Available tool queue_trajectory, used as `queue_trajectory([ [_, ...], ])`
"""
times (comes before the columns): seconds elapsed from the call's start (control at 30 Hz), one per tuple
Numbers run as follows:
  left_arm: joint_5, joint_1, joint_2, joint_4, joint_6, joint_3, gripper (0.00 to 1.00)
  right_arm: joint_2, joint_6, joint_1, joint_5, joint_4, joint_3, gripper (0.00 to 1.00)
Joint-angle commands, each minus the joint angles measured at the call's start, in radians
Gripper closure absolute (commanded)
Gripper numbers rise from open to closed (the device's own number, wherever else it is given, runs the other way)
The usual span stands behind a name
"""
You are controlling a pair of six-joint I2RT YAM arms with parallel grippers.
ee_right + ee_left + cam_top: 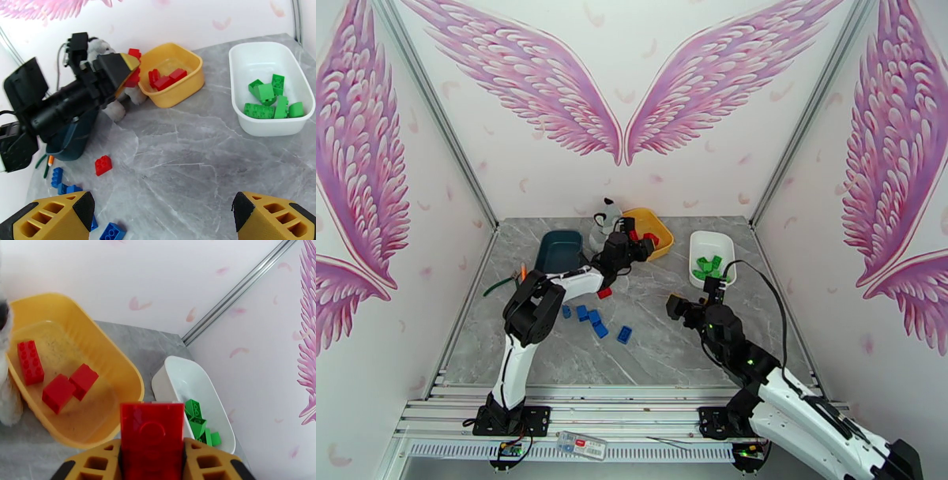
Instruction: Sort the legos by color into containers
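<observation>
While the left pincer (152,448) is clamped on a red brick (152,429), we see it held just beside the yellow tray (126,376), at its near rim as far as the overhead view lets us judge. Three red bricks (59,392) lie inside that tray. The right pincer (160,209) hangs above bare tabletop (189,158), its jaws spread wide with nothing between them. Beyond it the white tray (237,98) holds a cluster of green bricks (272,100). One loose red brick (103,165) sits on the tabletop near the dark teal tray (557,253), and several blue bricks (592,320) lie scattered nearer the arms. A plush toy (607,221) stands between the teal and yellow trays.
</observation>
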Motion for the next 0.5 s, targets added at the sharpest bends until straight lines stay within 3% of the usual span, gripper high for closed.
queue_trajectory([
  [0.0, -0.044, 0.007, 0.089, -0.001, 0.028, 0.122, 0.66, -0.066, -0.018, -0.005, -0.007, -0.052, -0.033, 0.01],
  [0.17, -0.091, 0.024, 0.185, -0.043, 0.033, 0.253, 0.62, -0.075, -0.025, -0.006, -0.024, -0.057, -0.042, 0.01],
  [0.2, -0.089, 0.028, 0.196, -0.054, 0.030, 0.277, 0.59, -0.064, -0.026, -0.006, -0.026, -0.055, -0.040, 0.01],
  [0.33, -0.069, 0.015, 0.185, -0.074, 0.073, 0.301, 0.26, -0.012, -0.030, -0.006, -0.043, -0.025, -0.032, 0.01],
  [0.47, -0.067, -0.021, 0.102, -0.035, 0.124, 0.208, 0.17, 0.034, -0.027, -0.006, -0.044, -0.008, -0.020, 0.01],
])
